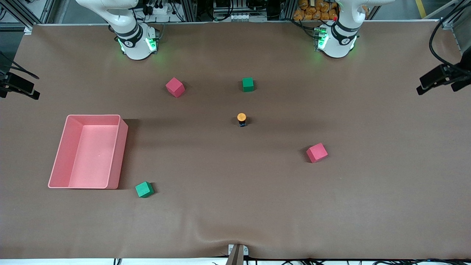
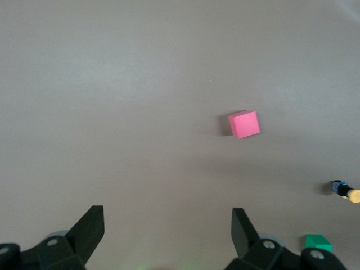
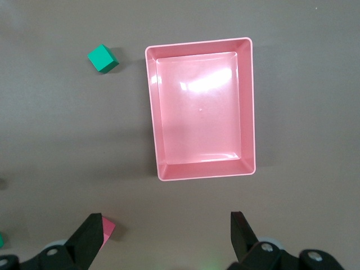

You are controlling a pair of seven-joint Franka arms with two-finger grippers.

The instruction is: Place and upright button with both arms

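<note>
A pink tray (image 1: 88, 151) sits toward the right arm's end of the table. A green cube (image 1: 144, 189) lies at its five o'clock. At two o'clock lie a red cube (image 1: 175, 87) and another green cube (image 1: 248, 84); a second red cube (image 1: 317, 152) lies at four o'clock.

Glossy plastic tray (image 3: 247, 107), matt table cover (image 1: 235, 206)

1 high front camera, 2 downward wrist cameras

The button (image 1: 241, 120) stands mid-bench (image 1: 235, 206). Two cubes (image 1: 175, 87) (image 1: 248, 84) lie farther from the front camera than it. A third cube (image 1: 317, 152) lies nearer, toward the left arm's end. The tray (image 1: 117, 154) sits toward the right arm's end, a fourth cube (image 1: 144, 189) just beside its nearer corner.
</note>
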